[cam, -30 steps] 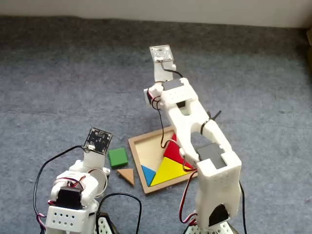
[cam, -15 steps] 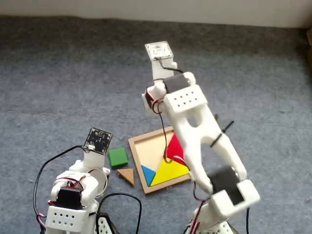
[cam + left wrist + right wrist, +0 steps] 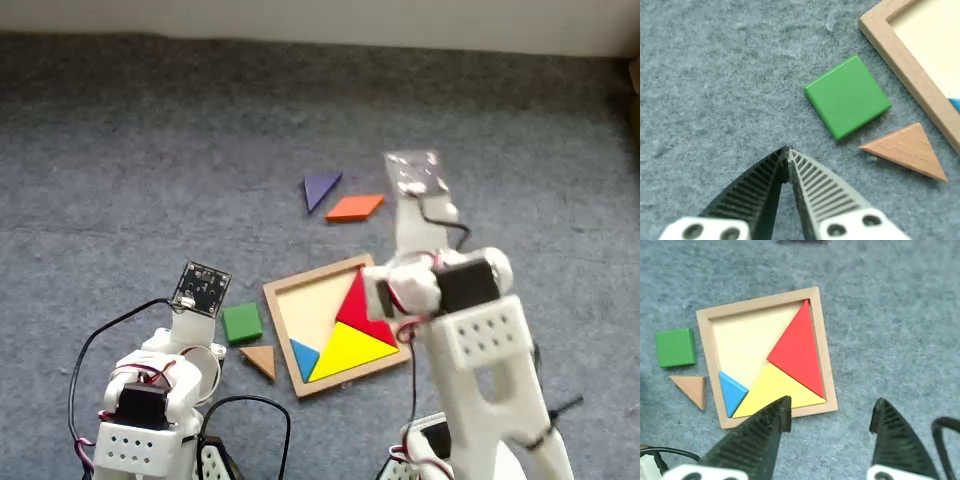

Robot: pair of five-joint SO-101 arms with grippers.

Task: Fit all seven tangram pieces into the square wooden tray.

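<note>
The square wooden tray [image 3: 283,318] [image 3: 762,302] holds a red triangle [image 3: 362,305] [image 3: 797,352], a yellow triangle [image 3: 348,350] [image 3: 775,390] and a small blue triangle [image 3: 303,357] [image 3: 731,390]. A green square [image 3: 242,323] [image 3: 847,96] [image 3: 675,347] and a wooden triangle [image 3: 260,360] [image 3: 907,150] [image 3: 692,388] lie on the carpet beside the tray's left edge. Beyond the tray lie a purple triangle [image 3: 320,188] and an orange parallelogram [image 3: 356,207]. My left gripper [image 3: 788,152] is shut and empty, just short of the green square. My right gripper [image 3: 832,407] is open and empty, high over the tray's right side.
Grey carpet covers the whole work area. The left arm's base [image 3: 150,410] sits at the front left, and the right arm [image 3: 470,330] rises at the front right beside the tray. A pale wall strip [image 3: 300,18] runs along the back.
The right arm has drawn back from the far carpet toward the front right, uncovering the purple triangle and orange parallelogram. The left arm has kept still.
</note>
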